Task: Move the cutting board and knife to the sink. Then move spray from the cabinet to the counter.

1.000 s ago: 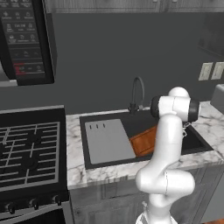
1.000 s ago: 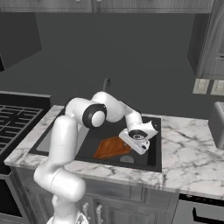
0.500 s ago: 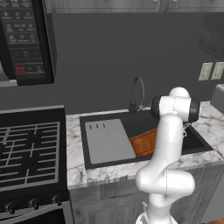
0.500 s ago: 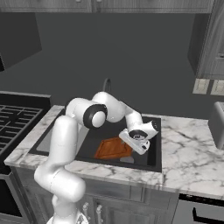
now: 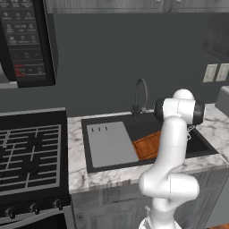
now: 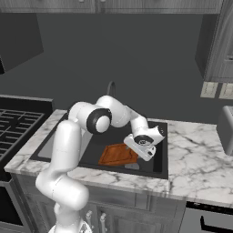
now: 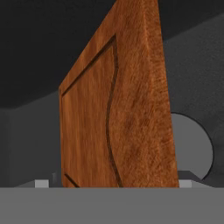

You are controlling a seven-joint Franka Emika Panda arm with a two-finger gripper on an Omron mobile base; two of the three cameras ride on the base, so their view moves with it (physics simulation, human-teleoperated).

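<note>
Right base view, cutting board (image 6: 117,154) inside sink (image 6: 161,150)

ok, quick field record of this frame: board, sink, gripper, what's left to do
cutting board: inside the sink, lying on the basin floor, right of the light grey panel
sink: dark basin set in the white marble counter, gooseneck faucet behind it
gripper: low over the basin at the board's right end, jaws open, nothing held
stove: black grates, left of the sink
task status: board is in the sink; knife and spray steps not yet done
</note>
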